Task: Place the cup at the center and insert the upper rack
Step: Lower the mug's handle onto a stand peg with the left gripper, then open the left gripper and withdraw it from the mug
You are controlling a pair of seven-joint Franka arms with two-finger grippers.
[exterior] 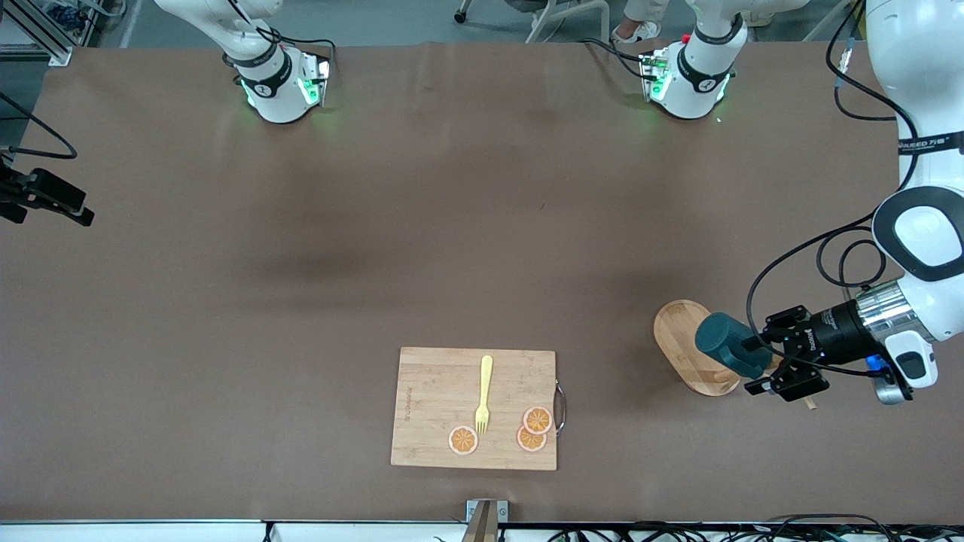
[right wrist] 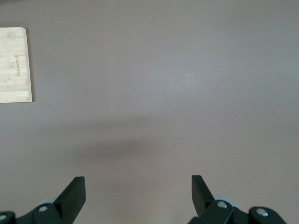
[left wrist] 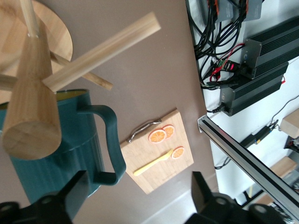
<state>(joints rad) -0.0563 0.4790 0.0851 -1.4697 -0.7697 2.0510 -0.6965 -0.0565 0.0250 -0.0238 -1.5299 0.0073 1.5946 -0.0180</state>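
Front view: the cup (exterior: 726, 344) hangs on the upper rack (exterior: 687, 348), whose oval base stands toward the left arm's end of the table (exterior: 422, 226), about midway between the near and far edges. The left gripper (exterior: 767, 366) sits just beside the cup, jaws spread, gripping nothing. The right gripper (exterior: 45, 197) waits at the right arm's end. A cutting board (exterior: 440, 410) carries a yellow fork (exterior: 483, 394) and orange slices (exterior: 536, 419).

Left wrist view: the cup (left wrist: 70, 144) hangs against the rack's post (left wrist: 32, 102), its handle free between the parted fingers (left wrist: 74, 193).

Right wrist view: the released right gripper (right wrist: 138, 193) hovers over bare tabletop, a board corner (right wrist: 16, 65) visible.
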